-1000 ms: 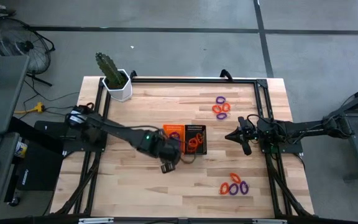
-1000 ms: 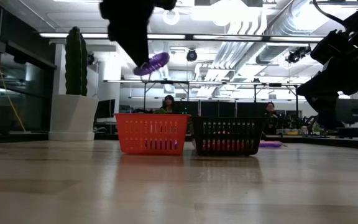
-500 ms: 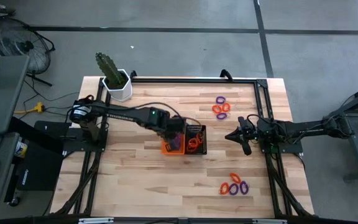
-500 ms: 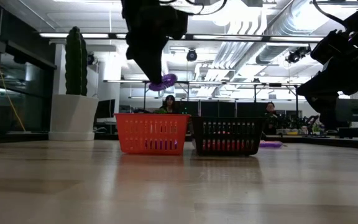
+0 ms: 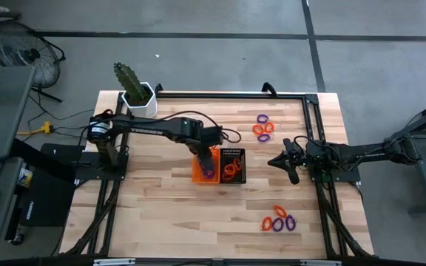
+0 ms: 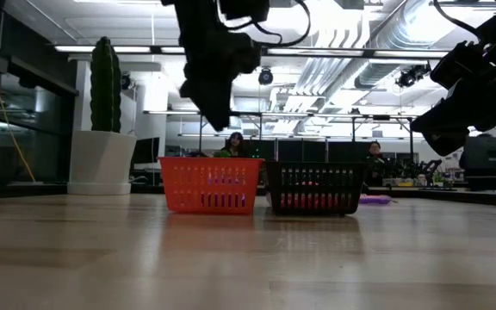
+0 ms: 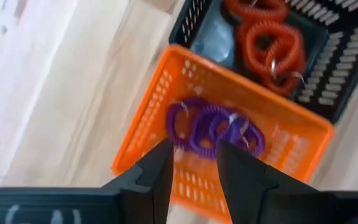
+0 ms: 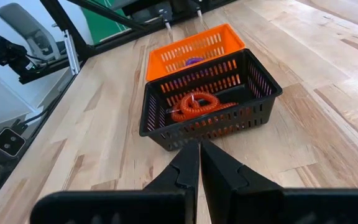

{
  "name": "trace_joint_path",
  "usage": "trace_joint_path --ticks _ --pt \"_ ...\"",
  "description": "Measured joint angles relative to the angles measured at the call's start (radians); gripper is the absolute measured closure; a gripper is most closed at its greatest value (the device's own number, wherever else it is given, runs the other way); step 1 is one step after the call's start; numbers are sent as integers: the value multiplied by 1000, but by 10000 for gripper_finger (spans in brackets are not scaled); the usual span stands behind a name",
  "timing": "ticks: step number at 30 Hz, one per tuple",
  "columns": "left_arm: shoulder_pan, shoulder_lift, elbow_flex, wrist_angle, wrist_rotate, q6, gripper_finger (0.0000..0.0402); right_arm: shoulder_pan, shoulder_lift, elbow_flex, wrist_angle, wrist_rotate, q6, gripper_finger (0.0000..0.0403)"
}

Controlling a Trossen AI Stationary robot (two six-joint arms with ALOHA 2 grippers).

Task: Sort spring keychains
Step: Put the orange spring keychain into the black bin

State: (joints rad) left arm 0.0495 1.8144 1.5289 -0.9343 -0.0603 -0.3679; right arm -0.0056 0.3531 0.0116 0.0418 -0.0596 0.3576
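My left gripper (image 7: pixel 195 167) is open and holds nothing. It hovers over the middle of the orange bin (image 5: pixel 201 174), pointing down (image 6: pixel 214 110). Several purple spring keychains (image 7: pixel 212 128) lie in that bin. The black bin (image 5: pixel 233 165) stands against its right side and holds orange keychains (image 7: pixel 266 42). More orange and purple keychains lie on the table in a far-right cluster (image 5: pixel 263 127) and a near-right cluster (image 5: pixel 278 221). My right gripper (image 8: pixel 199 163) is shut and waits right of the black bin (image 5: pixel 286 163).
A potted cactus (image 5: pixel 136 94) stands at the table's far left corner. A dark frame (image 5: pixel 313 125) runs along the table's edges. In the low view, people sit at desks in the room beyond the table (image 6: pixel 232 143). Bare wood lies left of and in front of the bins.
My left gripper has travelled from the near side of the orange bin toward the table's far edge, coming over the bin. The purple keychain that hung at its fingertips half a second ago is gone from them. My right arm has kept still.
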Motion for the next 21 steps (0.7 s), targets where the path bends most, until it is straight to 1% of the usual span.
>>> trace_joint_path --ticks 3,5,8,9,11,14,18,21 --pt "-1 -10 -40 126 5 0 280 0 0 0 0 0 0 391" --pt "-1 -59 -101 218 13 -2 280 0 0 0 0 0 0 391" --pt "-1 -141 -249 456 35 -17 280 0 0 0 0 0 0 391" --pt "-1 -170 -310 521 54 -30 280 0 0 0 0 0 0 391" --pt "-1 -212 -413 711 92 -49 280 0 0 0 0 0 0 391" --pt "6 -292 -554 902 104 -51 280 0 0 0 -2 0 0 391" --pt "24 -403 -707 1026 99 -48 279 0 3 0 -1 0 0 391" --pt "45 -512 -824 1062 96 -16 279 0 7 0 0 0 0 391"
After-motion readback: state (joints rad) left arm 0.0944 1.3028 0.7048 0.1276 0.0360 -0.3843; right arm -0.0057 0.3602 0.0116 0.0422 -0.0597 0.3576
